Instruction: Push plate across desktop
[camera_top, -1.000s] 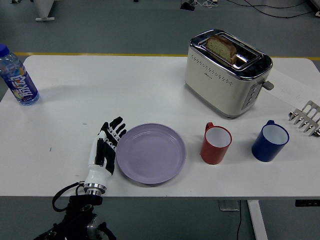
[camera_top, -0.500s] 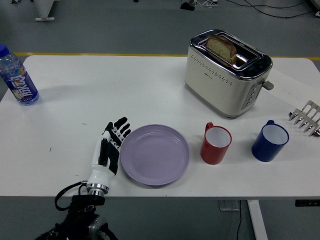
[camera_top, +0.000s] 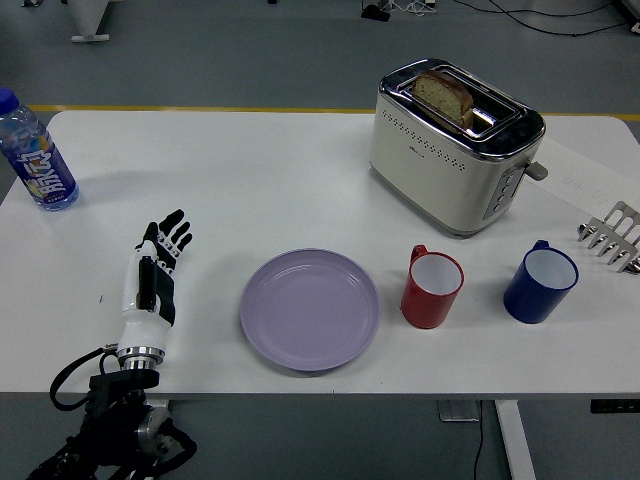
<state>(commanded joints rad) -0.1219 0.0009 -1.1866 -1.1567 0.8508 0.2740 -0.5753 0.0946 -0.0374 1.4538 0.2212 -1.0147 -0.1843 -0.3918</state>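
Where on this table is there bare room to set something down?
Widest patch: between the water bottle and the toaster. Another lies between the left hand and the purple plate. The right side is crowded: red mug, blue mug, metal rack.

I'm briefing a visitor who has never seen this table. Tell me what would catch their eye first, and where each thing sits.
The cream toaster at the far right stands out, a slice of bread poking from its slot. Near the front edge lies a purple plate, with a red mug and a blue mug in a row to its right. The robot's left hand is raised above the table, fingers spread, left of the plate and apart from it.
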